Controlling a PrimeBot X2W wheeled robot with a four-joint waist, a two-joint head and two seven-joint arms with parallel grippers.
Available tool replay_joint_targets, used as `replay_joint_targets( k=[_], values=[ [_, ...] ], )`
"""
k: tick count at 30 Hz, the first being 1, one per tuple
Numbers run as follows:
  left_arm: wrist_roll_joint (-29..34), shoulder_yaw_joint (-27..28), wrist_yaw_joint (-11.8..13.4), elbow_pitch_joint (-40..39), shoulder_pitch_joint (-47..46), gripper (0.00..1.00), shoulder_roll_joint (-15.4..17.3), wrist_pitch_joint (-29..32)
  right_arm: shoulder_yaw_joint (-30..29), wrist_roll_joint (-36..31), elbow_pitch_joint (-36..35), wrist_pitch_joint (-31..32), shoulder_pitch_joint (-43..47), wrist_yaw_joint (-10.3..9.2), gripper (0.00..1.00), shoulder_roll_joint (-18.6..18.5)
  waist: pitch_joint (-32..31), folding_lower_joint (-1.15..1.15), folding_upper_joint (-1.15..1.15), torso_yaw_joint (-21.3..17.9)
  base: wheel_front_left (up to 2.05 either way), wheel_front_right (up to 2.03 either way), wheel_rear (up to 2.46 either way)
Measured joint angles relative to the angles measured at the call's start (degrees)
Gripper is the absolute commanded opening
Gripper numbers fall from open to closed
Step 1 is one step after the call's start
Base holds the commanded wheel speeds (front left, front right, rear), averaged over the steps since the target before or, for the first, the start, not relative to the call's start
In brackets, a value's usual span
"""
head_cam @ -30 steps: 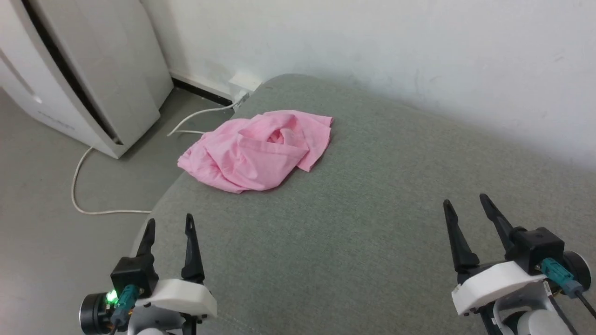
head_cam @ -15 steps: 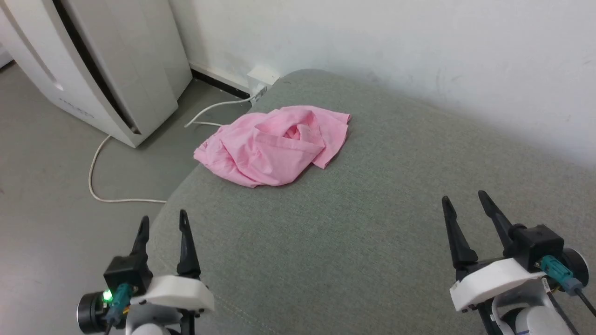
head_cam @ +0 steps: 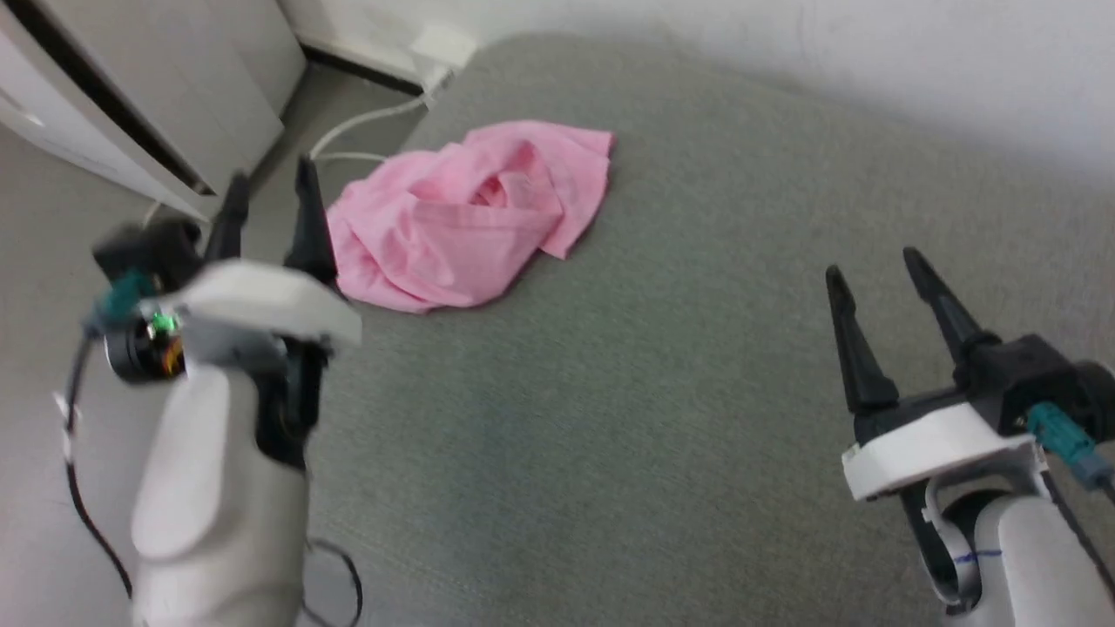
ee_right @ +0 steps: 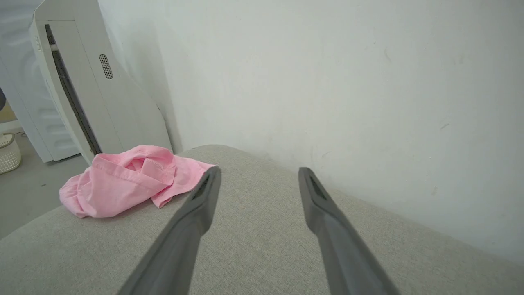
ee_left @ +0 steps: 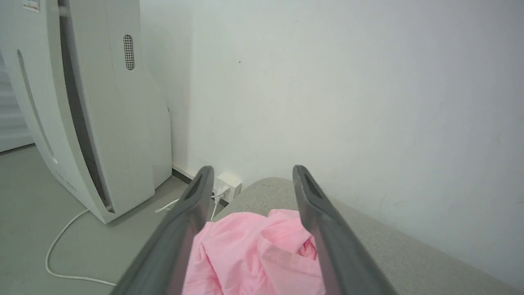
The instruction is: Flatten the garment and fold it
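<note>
Grey woven cushion (head_cam: 662, 409) lies nearest, with the right gripper (head_cam: 873, 263) above its right part, fingers spread and empty. To the left, the left gripper (head_cam: 270, 171) hangs raised at the cushion's edge, fingers likewise parted and empty, aimed at the garment (head_cam: 462, 218). That pink cloth sits crumpled in a heap near the cushion's far left corner. Beyond it a white cable (ee_left: 61, 236) trails past a pale appliance (ee_left: 102, 123)

We seem to be in a home: a grey upholstered seat (head_cam: 653, 392) stands against a plain white wall (ee_left: 348, 82), with a tall white appliance (ee_left: 94, 123) beside it. A cord (head_cam: 370, 117) crosses the floor (ee_left: 28, 196) towards a socket (ee_left: 228, 182).
</note>
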Motion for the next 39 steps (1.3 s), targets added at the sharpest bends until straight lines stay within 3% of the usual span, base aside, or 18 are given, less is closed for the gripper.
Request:
replay_joint_targets(
  k=[9,17,18,19,20,21,22,24,29,33,39],
  values=[
    [-8.5,3.1,-0.6,11.3,-14.2,1.00,2.7,17.4,0.0,-0.4,-3.7,1.2,-4.0,0.00,1.00,-1.8,11.9,0.01,0.00,-5.5,0.00,0.00,0.00],
    [-10.8,3.4,2.8,15.0,-15.4,1.00,3.4,29.4,0.4,0.0,-3.2,0.2,-4.6,0.00,1.00,-1.9,19.2,0.00,0.00,-11.6,0.00,0.00,0.00],
    [-10.8,3.4,3.3,14.9,-15.4,0.77,3.9,30.2,0.5,0.2,-2.9,0.1,-4.6,0.00,1.00,-1.8,19.7,0.00,0.00,-12.3,0.00,0.00,0.00],
    [-10.7,3.3,3.6,14.6,-15.3,0.40,4.6,31.0,0.6,0.4,-2.4,-0.2,-4.6,0.00,1.00,-1.7,20.0,-0.01,0.00,-13.1,0.00,0.00,0.00],
    [-10.6,3.3,4.0,14.3,-15.1,0.40,5.4,31.8,0.8,0.7,-1.9,-0.5,-4.6,0.00,1.00,-1.6,20.2,-0.02,0.00,-13.7,0.00,0.00,0.00],
    [-10.2,3.1,4.0,13.8,-14.8,0.11,6.2,31.9,1.0,0.9,-1.4,-0.8,-4.6,0.00,1.00,-1.5,20.2,-0.02,0.00,-14.3,0.00,0.00,0.00],
    [-9.7,3.1,4.1,13.3,-14.4,0.00,7.0,31.7,1.1,1.1,-0.9,-1.1,-4.6,0.00,1.00,-1.4,20.0,-0.01,0.00,-14.8,0.00,0.00,0.00],
    [-8.4,3.1,4.8,12.2,-12.9,0.00,7.7,28.4,1.3,1.3,0.5,-1.6,-4.6,0.00,1.00,-1.1,19.1,0.00,0.00,-15.4,0.00,0.00,0.00],
    [-3.3,3.0,6.8,8.2,-9.7,0.00,7.6,13.7,1.3,2.2,3.9,-3.4,-3.3,0.00,1.00,-0.3,15.4,-0.01,0.00,-16.7,0.00,0.00,0.00],
    [0.3,0.1,5.3,4.1,-10.1,0.00,7.7,4.8,0.4,2.8,5.9,-4.4,-1.2,0.00,1.00,-0.1,11.1,-0.01,0.00,-17.3,0.00,0.00,0.00],
    [4.1,-6.7,2.7,-0.7,-13.4,0.00,4.8,-0.7,0.5,5.6,7.3,-5.0,0.9,0.00,1.00,0.0,3.2,-0.03,0.00,-17.8,0.00,0.00,0.00]
  ],
)
